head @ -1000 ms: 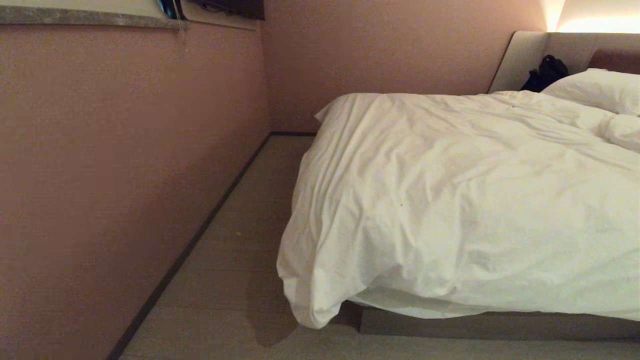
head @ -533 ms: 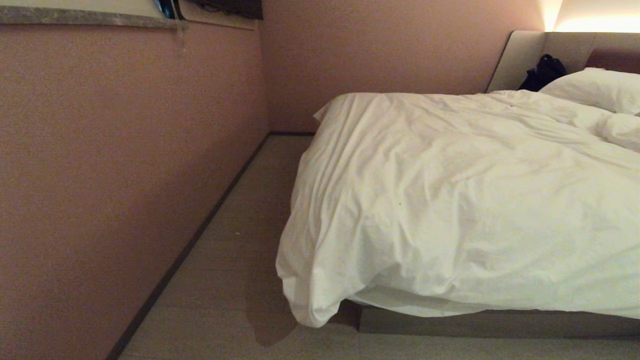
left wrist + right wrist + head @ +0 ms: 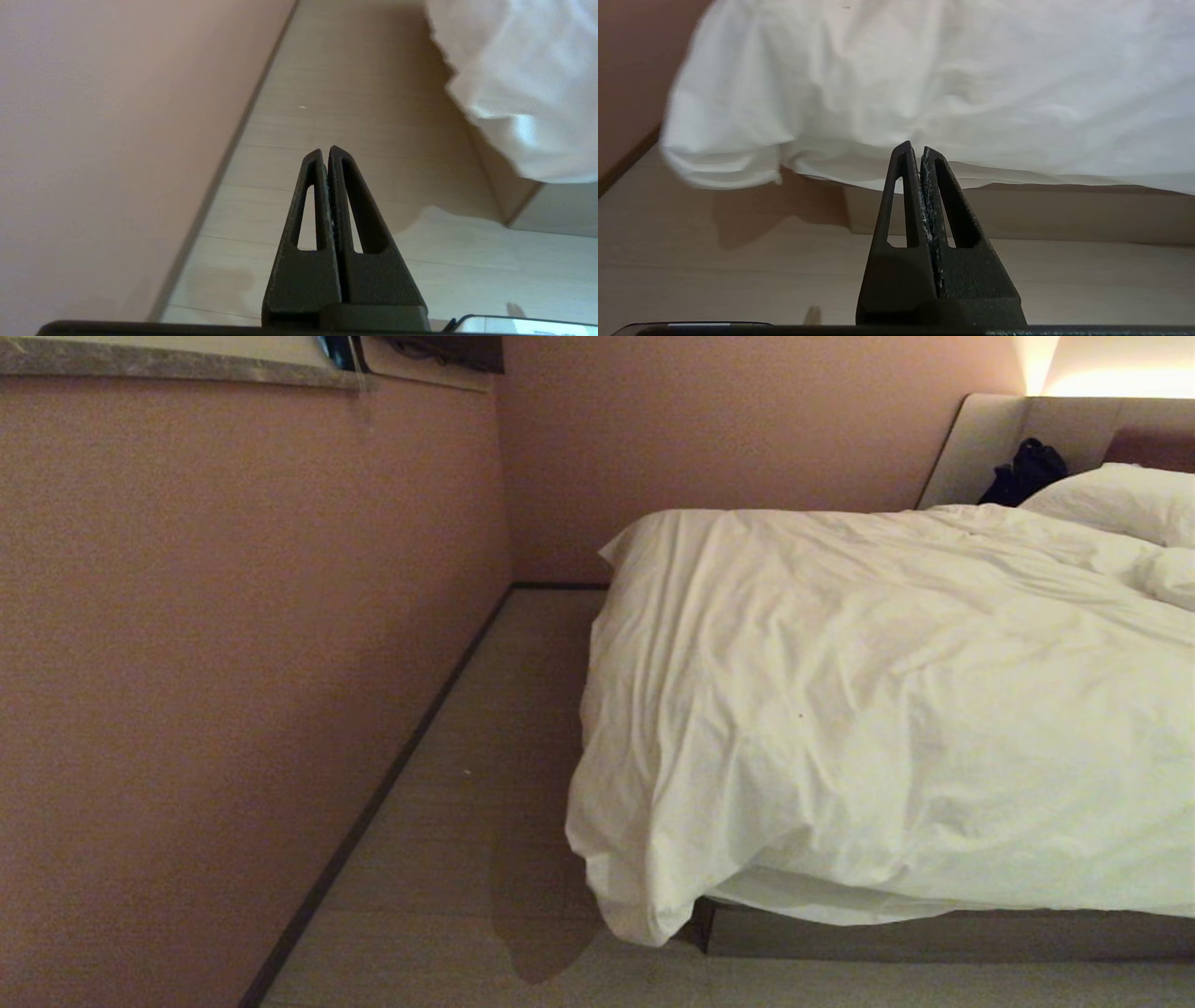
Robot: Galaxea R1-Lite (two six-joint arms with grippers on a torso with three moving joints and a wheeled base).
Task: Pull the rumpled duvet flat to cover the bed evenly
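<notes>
**Both grippers clenched and empty, duvet corner drooping to the floor**

The duvet (image 3: 887, 709) fills the right half of the head frame, spread over the bed (image 3: 934, 935) and wrinkled. Its near-left corner sags past the base toward the floor (image 3: 485, 821) at lower centre. The left gripper (image 3: 325, 151) is pressed shut on nothing, hanging over bare floor between the wall (image 3: 233, 663) and that corner. The right gripper (image 3: 914, 148) is likewise clenched and empty, facing the duvet's lower edge, apart from it.

To do the step well, I judge the robot should close in on the hanging corner, open a gripper before touching cloth, pinch the thick edge and not the sheet beneath, then pull outward and level so the overhang evens out.

Count: one duvet, one bed, two grippers, one pillow (image 3: 1111, 499) clearly seen at upper right, and one dark bag (image 3: 1025, 469) beside it.
</notes>
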